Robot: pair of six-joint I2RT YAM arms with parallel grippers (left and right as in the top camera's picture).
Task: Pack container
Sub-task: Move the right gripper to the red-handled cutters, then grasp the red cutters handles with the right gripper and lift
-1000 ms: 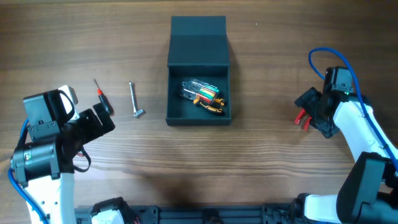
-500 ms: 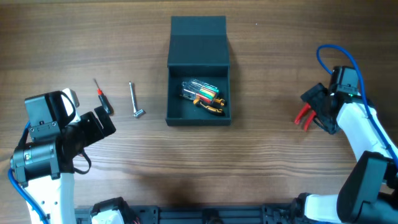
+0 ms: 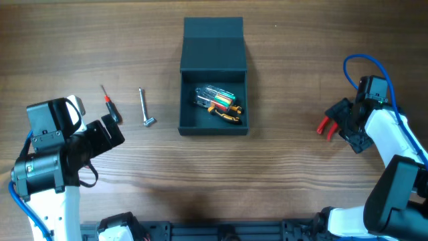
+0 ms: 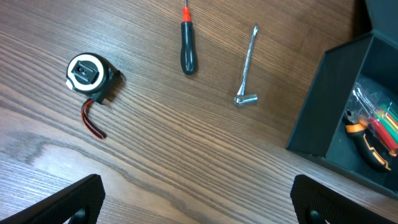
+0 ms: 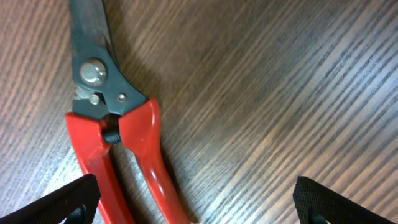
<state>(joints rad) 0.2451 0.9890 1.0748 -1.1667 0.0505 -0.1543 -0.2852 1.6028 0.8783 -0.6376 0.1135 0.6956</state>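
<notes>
The container (image 3: 197,119) sits toward 12 o'clock on the counter (image 3: 267,181). Its flap lid (image 3: 212,47) is thrown back on the far side and the box is open to me. Inside lie a clear-and-coloured cluster of tools (image 3: 215,97) that I cannot tell apart, and an orange-and-black handled tool (image 3: 231,116) at its 5 o'clock.

At 9 o'clock from the box, apart from it, lie the L-shaped steel wrench (image 3: 145,107) and, beyond that, the small black-handled screwdriver (image 3: 109,104). The tape measure (image 4: 87,73) shows only in my left wrist view, at 8 o'clock from the screwdriver.

The change is on my right side. Over the last second my right arm has slid outward and toward 5 o'clock, so the red-handled cutters (image 3: 326,126), well off at 3 o'clock from the box, show more of their handles from above. My right pincer (image 5: 196,202) hangs spread wide above them, pivot and handles filling its view, gripping nothing.

My left pincer (image 4: 196,202) has not moved. It is also wide open and empty, and it looks down on the loose tools.

I judge that the cutters are the next item for the box, and that I am lining up on them. Four tools remain outside, so the packing is under way but far from finished.
</notes>
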